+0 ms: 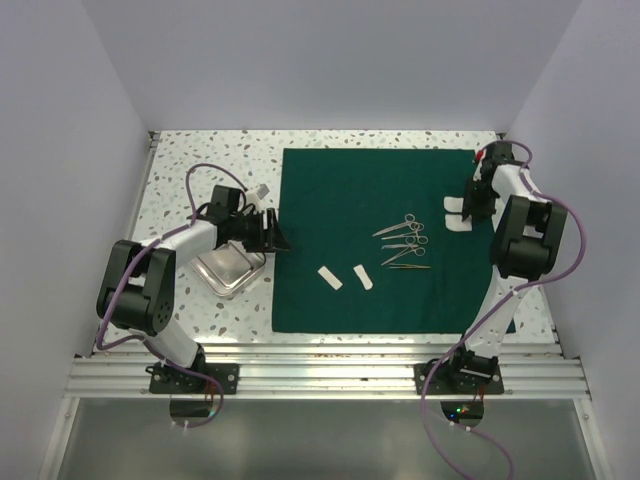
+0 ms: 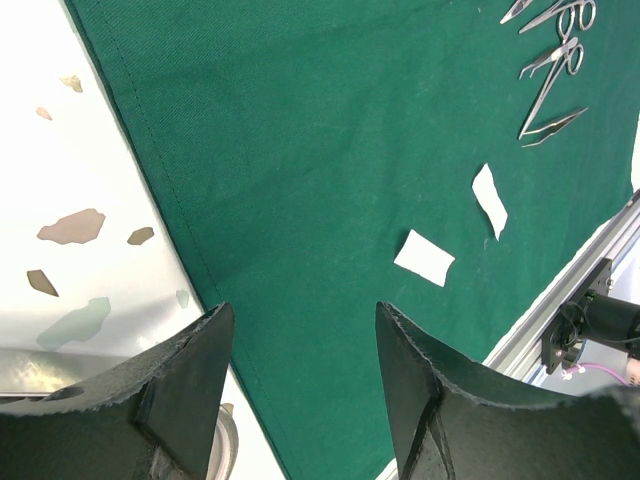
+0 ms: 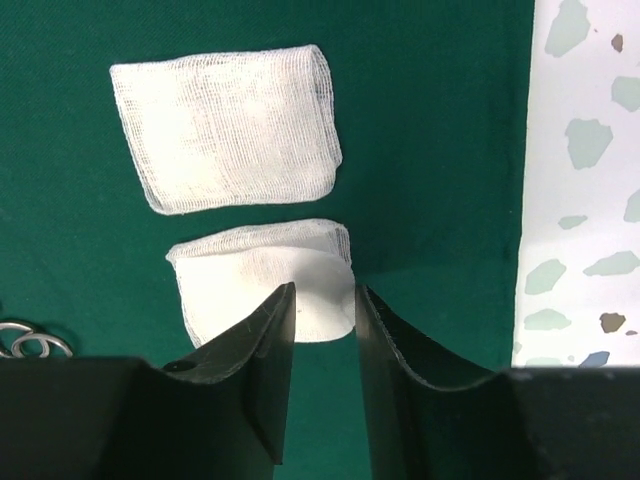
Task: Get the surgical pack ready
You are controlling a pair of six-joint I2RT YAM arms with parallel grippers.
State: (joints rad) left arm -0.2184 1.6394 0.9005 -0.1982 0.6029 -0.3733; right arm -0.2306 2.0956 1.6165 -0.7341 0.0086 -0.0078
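The right hand [image 3: 325,295] is unclenched, its fingers slightly parted over the nearer gauze pad [image 3: 260,262] and gripping nothing. A second gauze pad [image 3: 225,125] lies just beyond, both on the green drape [image 3: 440,150] (spread flat on the table [image 3: 585,200]). The left hand [image 2: 305,315] gapes empty above the drape's left edge, near the metal tray [image 1: 228,270].

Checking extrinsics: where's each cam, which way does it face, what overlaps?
Top external: above and behind the bases, looking down on the drape; left arm and right arm show.
Left wrist: on the left arm, facing across the drape toward the instruments; left gripper open.
Right wrist: on the right arm, looking down at two gauze pads; right gripper slightly open.
Shared: all see the drape.
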